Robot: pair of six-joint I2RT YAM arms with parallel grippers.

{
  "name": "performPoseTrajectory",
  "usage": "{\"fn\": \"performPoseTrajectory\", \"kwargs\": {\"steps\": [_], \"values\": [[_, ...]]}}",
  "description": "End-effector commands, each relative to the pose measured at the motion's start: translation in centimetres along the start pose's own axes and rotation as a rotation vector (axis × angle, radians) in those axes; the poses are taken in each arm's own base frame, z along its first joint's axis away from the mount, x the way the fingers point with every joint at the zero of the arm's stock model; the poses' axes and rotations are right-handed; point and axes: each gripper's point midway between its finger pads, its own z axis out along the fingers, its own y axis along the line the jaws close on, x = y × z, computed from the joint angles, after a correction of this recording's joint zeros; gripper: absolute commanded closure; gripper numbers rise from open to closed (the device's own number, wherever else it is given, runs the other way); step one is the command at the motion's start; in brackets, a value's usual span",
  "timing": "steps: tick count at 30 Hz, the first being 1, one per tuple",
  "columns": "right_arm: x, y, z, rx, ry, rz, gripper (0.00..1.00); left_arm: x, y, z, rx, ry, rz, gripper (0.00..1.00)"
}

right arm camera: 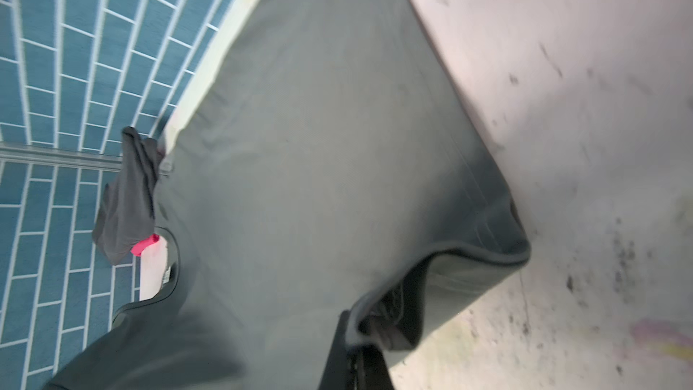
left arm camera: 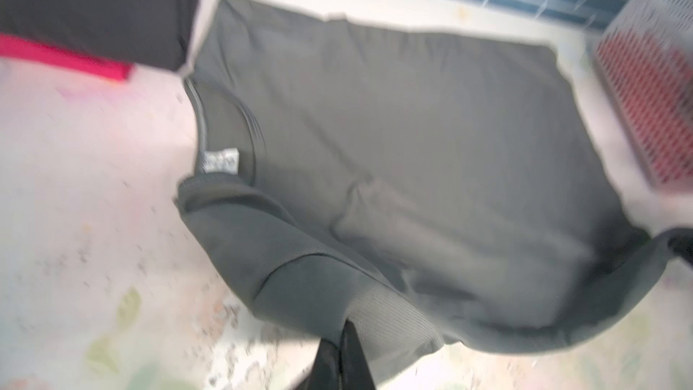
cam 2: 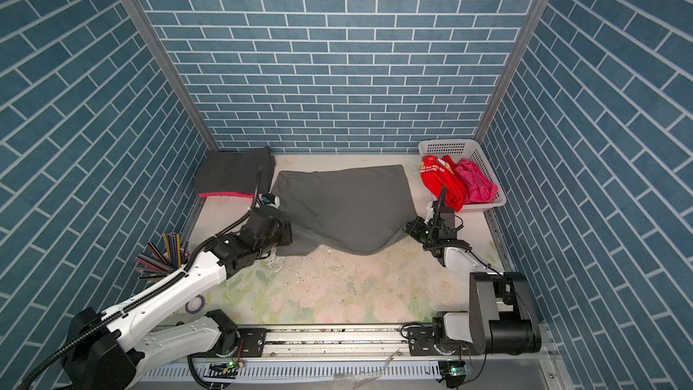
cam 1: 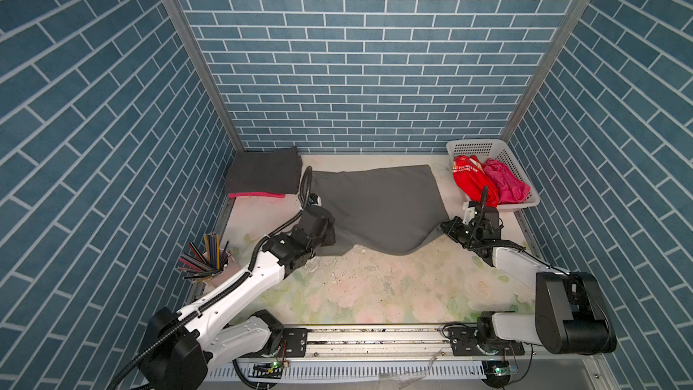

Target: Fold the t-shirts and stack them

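Two closed grippers pinch the large mid-grey cloth t-shirt (cam 1: pixel 378 208) on the floral worktop (cam 1: pixel 375 294): left gripper (left arm camera: pixel 347 330) at its collar end, right gripper (right arm camera: pixel 356 330) opposite.

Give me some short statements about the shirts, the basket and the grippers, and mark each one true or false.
1. The left gripper and the right gripper are both shut on the grey t-shirt. True.
2. The white basket is empty. False: it holds a red t-shirt and a crumpled pink t-shirt.
3. A folded charcoal t-shirt lies on a folded pink t-shirt in the far left corner. True.
4. The grey t-shirt is already on that stack. False: it lies spread beside it.
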Motion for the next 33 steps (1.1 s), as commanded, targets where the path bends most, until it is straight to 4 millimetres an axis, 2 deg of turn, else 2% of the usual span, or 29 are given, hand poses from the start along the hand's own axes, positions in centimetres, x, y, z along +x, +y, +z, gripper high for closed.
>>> {"fn": "performPoseTrajectory", "kwargs": {"steps": [1,3,7,11,13,16,19,22,25,27,30,33], "values": [[-2.6,3.0,-2.0,-0.023,-0.055,-0.114,1.0,-3.0,0.1,-1.6,0.019,-0.03,0.025,1.0],[-4.5,5.0,-3.5,-0.039,-0.098,-0.167,1.0,-6.0,-0.3,-2.9,0.032,-0.085,0.014,1.0],[-8.7,9.5,-7.2,-0.055,-0.194,-0.269,1.0,-13.9,-0.3,-6.7,0.032,-0.241,-0.022,1.0],[-12.2,14.9,-12.3,-0.127,-0.326,-0.365,1.0,-21.8,-1.1,-12.6,0.022,-0.44,-0.016,1.0],[-13.5,17.3,-14.9,-0.149,-0.37,-0.413,1.0,-24.8,-1.6,-15.7,0.02,-0.525,-0.007,1.0],[-15.3,21.5,-19.7,-0.193,-0.451,-0.492,1.0,-28.2,-2.3,-20.1,0.026,-0.631,0.013,1.0],[-16.4,25.4,-24.9,-0.245,-0.538,-0.567,1.0,-30.5,-3.0,-25.0,0.06,-0.732,0.028,1.0],[-16.7,28.6,-29.8,-0.289,-0.608,-0.628,1.0,-31.9,-3.5,-30.1,0.112,-0.82,0.028,1.0],[-17.0,31.0,-33.4,-0.319,-0.655,-0.665,1.0,-32.3,-3.8,-34.8,0.17,-0.896,0.018,1.0],[-17.3,32.1,-35.0,-0.331,-0.674,-0.679,1.0,-32.4,-3.7,-37.1,0.192,-0.937,0.008,1.0],[-18.4,33.3,-36.4,-0.315,-0.7,-0.69,1.0,-32.8,-3.5,-38.7,0.188,-0.974,0.007,1.0],[-19.8,33.7,-35.9,-0.288,-0.702,-0.693,1.0,-33.4,-3.2,-37.2,0.136,-0.958,0.01,1.0]]}}
